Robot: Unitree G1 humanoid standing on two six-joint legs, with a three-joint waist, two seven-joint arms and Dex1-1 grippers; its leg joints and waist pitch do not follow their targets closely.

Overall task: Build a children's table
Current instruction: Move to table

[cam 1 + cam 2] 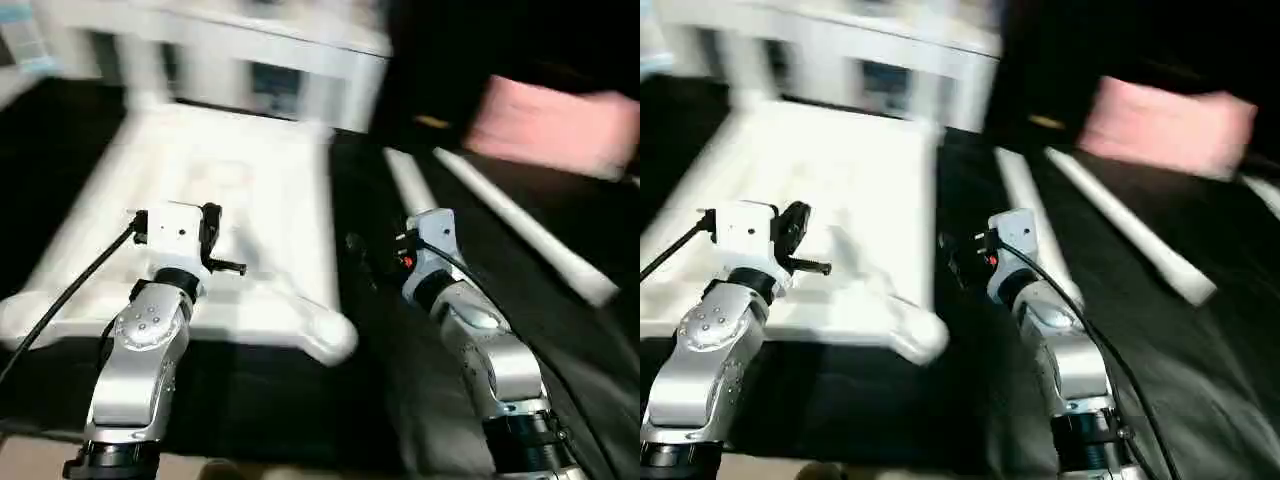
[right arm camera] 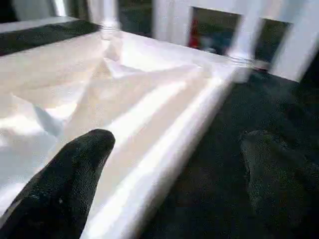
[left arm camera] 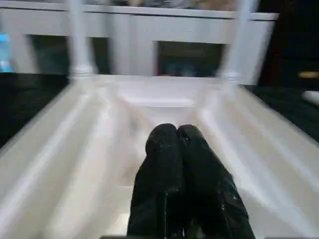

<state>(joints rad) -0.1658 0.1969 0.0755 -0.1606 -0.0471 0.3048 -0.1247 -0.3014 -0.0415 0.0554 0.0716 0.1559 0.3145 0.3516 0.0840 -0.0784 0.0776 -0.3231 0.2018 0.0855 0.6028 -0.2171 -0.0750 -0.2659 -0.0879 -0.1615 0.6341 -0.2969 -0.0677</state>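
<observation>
tabletop (image 1: 200,200) upside down, 2 legs (image 1: 520,225) beside.

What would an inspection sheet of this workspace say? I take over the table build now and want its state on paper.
Surface: black mat.
Job's things: tabletop underside up, two legs standing in its far sockets; two loose legs on the mat beside it.
Clutter: a pink cloth thing on the mat at the far right.
Grippers: left claw shut, over the tabletop; right claw open, by the tabletop's edge.
Cables: black cable from the left wrist.
Surroundings: white cabinet behind.
</observation>
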